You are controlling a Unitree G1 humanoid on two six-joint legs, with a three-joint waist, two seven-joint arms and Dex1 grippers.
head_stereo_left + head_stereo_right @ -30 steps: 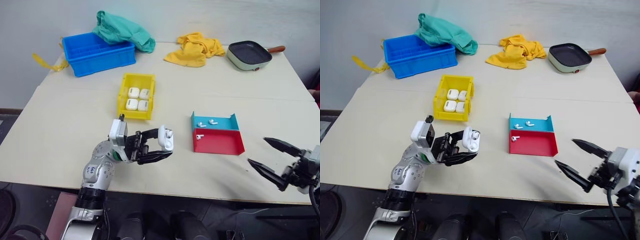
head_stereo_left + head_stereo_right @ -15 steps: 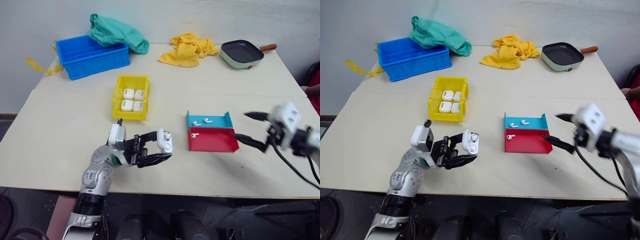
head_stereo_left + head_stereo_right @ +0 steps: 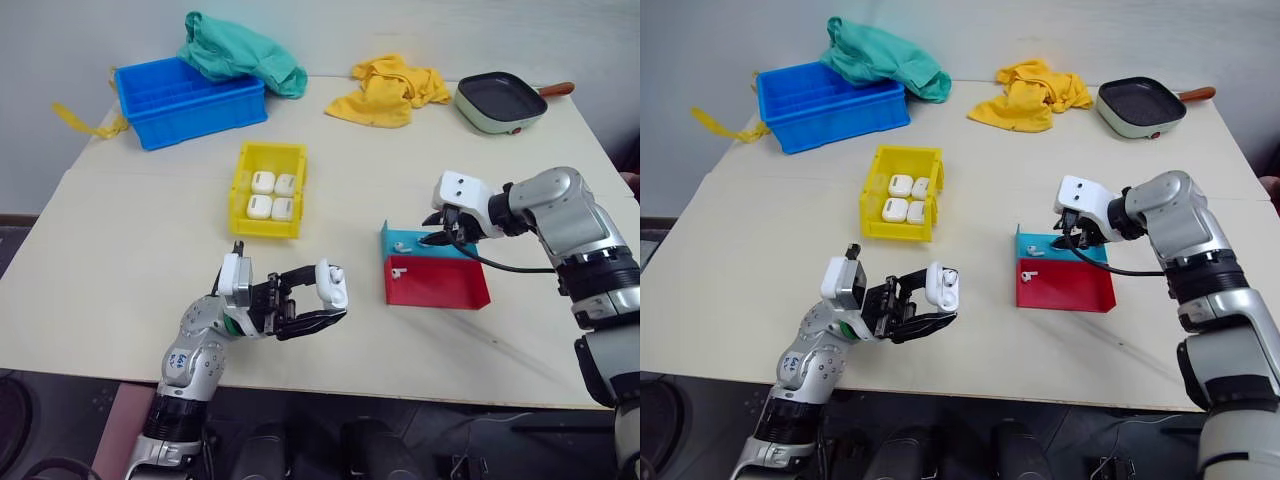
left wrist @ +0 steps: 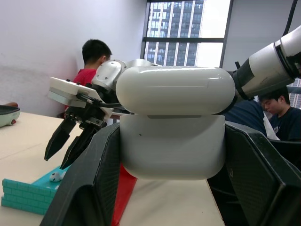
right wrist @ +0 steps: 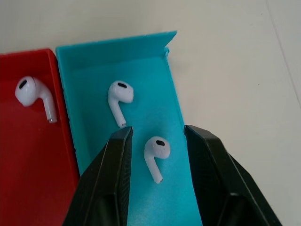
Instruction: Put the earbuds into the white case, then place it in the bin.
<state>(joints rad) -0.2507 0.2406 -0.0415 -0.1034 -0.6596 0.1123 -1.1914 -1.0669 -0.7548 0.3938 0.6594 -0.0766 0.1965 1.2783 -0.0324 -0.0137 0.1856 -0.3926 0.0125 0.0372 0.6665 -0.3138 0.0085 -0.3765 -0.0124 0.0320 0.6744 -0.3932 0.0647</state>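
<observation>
My left gripper (image 3: pixel 318 301) is shut on the white case (image 3: pixel 331 284), held above the table's near edge with its lid hinged up; the case (image 4: pixel 175 127) also fills the left wrist view. My right gripper (image 3: pixel 432 238) points down into the teal half of the tray (image 3: pixel 440 285). Its fingers (image 5: pixel 120 155) stand apart on either side of one earbud (image 5: pixel 156 150), not touching it. A second earbud (image 5: pixel 120 96) lies further along the teal half and a third (image 5: pixel 32 94) on the red half. The yellow bin (image 3: pixel 240 195) holds several white cases.
A blue crate (image 3: pixel 190 100) with a green cloth (image 3: pixel 240 55) sits at the back left. A yellow cloth (image 3: pixel 390 90) and a pan (image 3: pixel 498 100) lie at the back right. People sit in the background of the left wrist view.
My right arm has swung in from the table's right front edge to the tray, and its fingers have narrowed around an earbud. The left gripper and case stayed put.
</observation>
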